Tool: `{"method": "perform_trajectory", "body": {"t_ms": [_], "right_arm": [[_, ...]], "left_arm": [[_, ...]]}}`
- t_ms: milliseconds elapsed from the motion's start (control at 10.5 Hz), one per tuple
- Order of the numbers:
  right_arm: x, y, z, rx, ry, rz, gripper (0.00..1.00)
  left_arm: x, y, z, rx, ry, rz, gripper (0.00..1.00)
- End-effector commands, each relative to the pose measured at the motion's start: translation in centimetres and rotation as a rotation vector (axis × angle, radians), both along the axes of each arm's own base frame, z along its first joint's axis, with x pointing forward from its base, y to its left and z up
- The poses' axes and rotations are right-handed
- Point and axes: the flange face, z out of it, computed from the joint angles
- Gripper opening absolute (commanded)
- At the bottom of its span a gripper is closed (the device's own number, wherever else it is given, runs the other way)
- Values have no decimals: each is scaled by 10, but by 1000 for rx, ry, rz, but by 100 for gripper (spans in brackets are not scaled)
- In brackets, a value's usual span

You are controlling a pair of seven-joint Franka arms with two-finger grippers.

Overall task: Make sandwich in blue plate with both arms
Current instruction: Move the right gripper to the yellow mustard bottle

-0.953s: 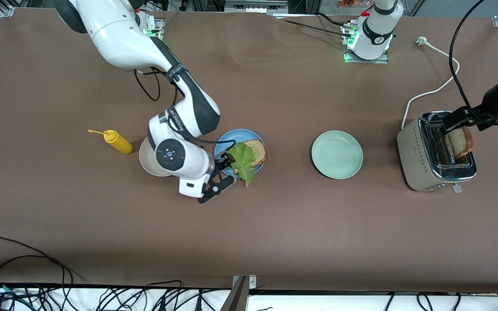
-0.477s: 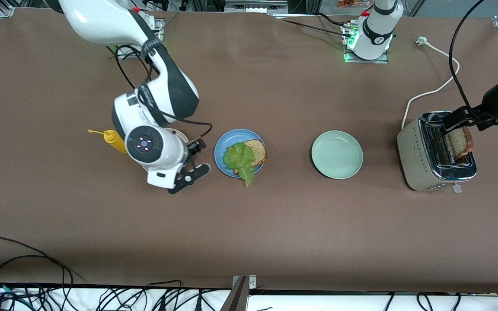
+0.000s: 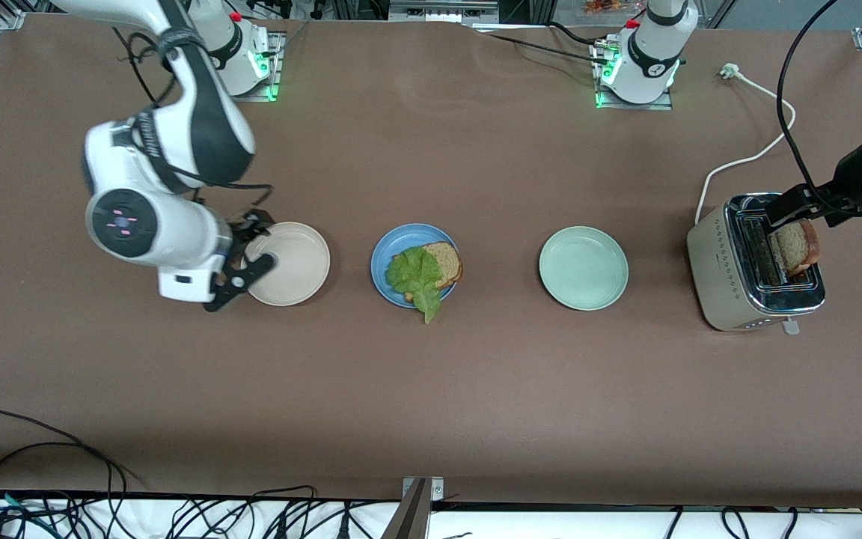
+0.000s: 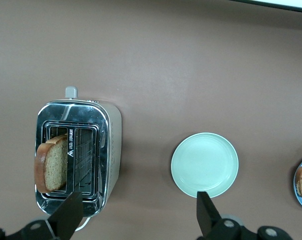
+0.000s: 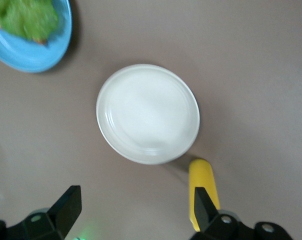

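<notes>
Your blue plate (image 3: 386,258) sits on the brown bench (image 3: 476,389) between a cream-white plate (image 3: 292,263) and a pale green plate (image 3: 583,268), all 3 in a row. On the blue plate you have 1 slice of brown bread (image 3: 446,262) with a ruffled lettuce leaf (image 3: 417,275) laid over it; the leaf's tip hangs over the rim on the side nearer the front camera. No top slice is on it yet.

Your right gripper (image 3: 248,258) hangs in the air over the edge of the cream-white plate, on the side toward the right arm's end of the bench. Its fingers (image 5: 66,205) are spread wide and hold nothing. In the right wrist view you see the cream-white plate below, a yellow squeeze bottle (image 5: 203,187) just beside it, and part of the blue plate with the lettuce.

Your left gripper (image 4: 136,220) is up over the toaster (image 3: 753,273), which stands at the left arm's end of the bench with its white cord (image 3: 745,157) trailing toward the arm bases. Its fingers (image 4: 68,212) stand wide apart with nothing between them. A 2nd slice of bread (image 4: 53,167) stands upright in 1 slot of the toaster, its top sticking out. The pale green plate lies near the toaster and apart from it.
</notes>
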Motion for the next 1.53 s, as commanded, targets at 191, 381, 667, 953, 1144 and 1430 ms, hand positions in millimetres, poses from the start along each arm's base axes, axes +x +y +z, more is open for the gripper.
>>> {"method": "perform_trajectory", "body": {"t_ms": [191,381,667,953,1144,1430], "right_arm": [[0,-155,-8,134,18,227,100],[11,-200,-46,192,43,339,100],[25,-261,-98,288,-12,513,100],[21,-290,-171,553,-72,631,100],[14,-297,-199,681,-126,700,100],[0,-294,-227,919,-200,759,100]], "left_arm": [[-7,2,14,13,-29,-21,100],[-9,5,17,15,-32,-15,100],[-15,38,22,19,-35,35,100],[-12,55,9,30,-14,62,100],[-11,58,5,30,-8,70,100],[0,44,-16,15,27,49,100]]}}
